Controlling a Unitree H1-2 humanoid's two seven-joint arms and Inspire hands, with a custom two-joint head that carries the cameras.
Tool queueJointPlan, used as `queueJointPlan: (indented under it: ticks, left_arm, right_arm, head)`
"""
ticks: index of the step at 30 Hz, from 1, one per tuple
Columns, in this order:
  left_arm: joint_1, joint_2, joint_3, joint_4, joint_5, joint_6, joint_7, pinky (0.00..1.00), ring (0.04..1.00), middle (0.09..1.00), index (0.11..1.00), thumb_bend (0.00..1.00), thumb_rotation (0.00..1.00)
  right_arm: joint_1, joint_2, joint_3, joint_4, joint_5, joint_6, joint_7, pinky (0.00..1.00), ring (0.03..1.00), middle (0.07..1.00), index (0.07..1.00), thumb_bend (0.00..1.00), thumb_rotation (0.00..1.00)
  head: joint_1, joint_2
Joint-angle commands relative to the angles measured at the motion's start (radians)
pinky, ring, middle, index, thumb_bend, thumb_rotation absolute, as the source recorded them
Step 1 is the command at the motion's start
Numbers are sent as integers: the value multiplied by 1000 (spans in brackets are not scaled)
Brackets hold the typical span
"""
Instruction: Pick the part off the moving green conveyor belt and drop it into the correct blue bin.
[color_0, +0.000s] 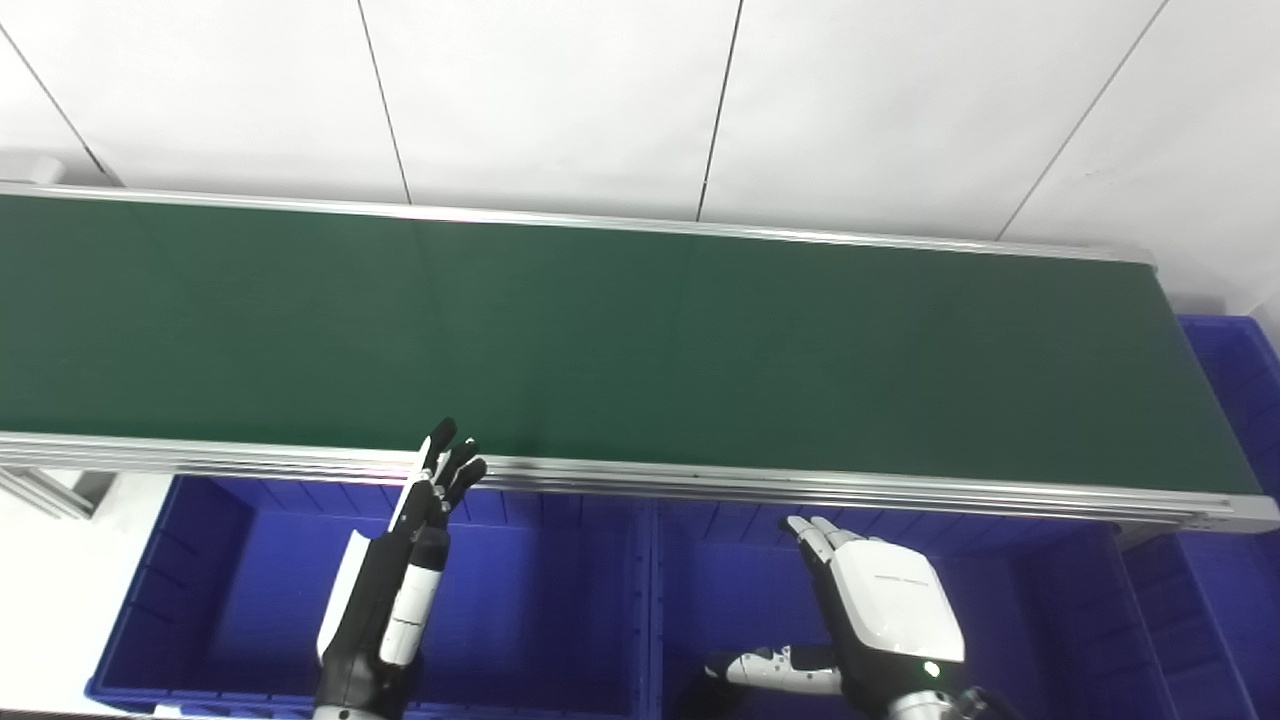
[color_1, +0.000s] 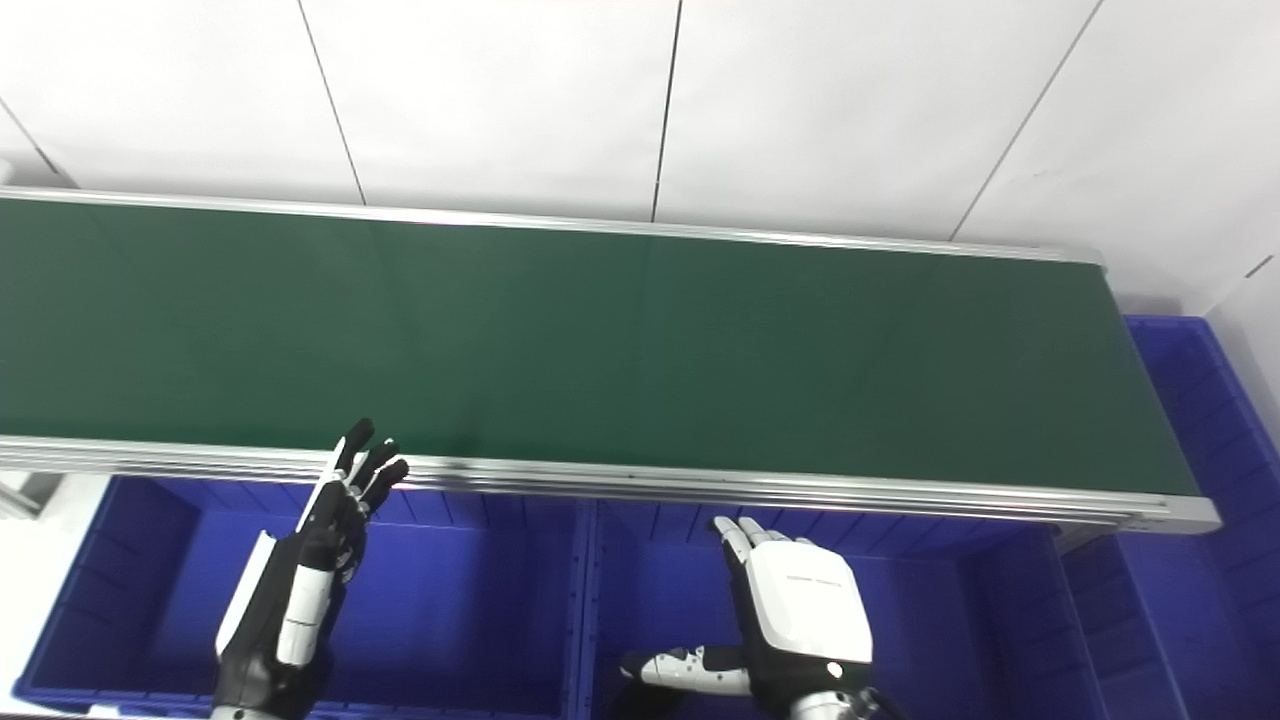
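Note:
The green conveyor belt (color_0: 600, 350) runs across the view with no part showing on it. Below its near rail stand two blue bins, a left bin (color_0: 240, 590) and a right bin (color_0: 1030, 600). My left hand (color_0: 400, 580) is raised edge-on over the left bin, fingers straight and reaching up to the belt's near rail, holding nothing. My right hand (color_0: 880, 600) hovers flat and open over the right bin, thumb spread to the left, empty.
A third blue bin (color_0: 1240, 400) sits past the belt's right end. The aluminium rail (color_0: 800, 485) edges the belt's near side. A white panelled wall (color_0: 640, 100) stands behind the belt. A metal frame leg (color_0: 40, 490) shows at far left.

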Motion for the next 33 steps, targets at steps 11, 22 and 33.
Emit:
queueJointPlan:
  ticks: [11, 22, 33]
  left_arm:
    - [29, -28, -19, 14, 52, -99, 24, 897, 871, 911, 1000, 599, 958]
    - [22, -26, -1, 68, 80, -167, 44, 869, 861, 894, 1000, 579, 953]
    - [13, -20, 16, 48, 80, -140, 39, 893, 887, 918, 1000, 609, 947]
  right_arm:
    - [245, 215, 18, -82, 905, -207, -286, 647, 732, 783, 787, 753, 848]
    - [106, 247, -78, 391, 1104, -692, -450, 761, 787, 839, 828, 655, 909]
    - [81, 260, -63, 431, 998, -746, -536, 754, 823, 889, 893, 651, 973]
  head:
    - [114, -69]
    - [112, -139]
    - [66, -96]
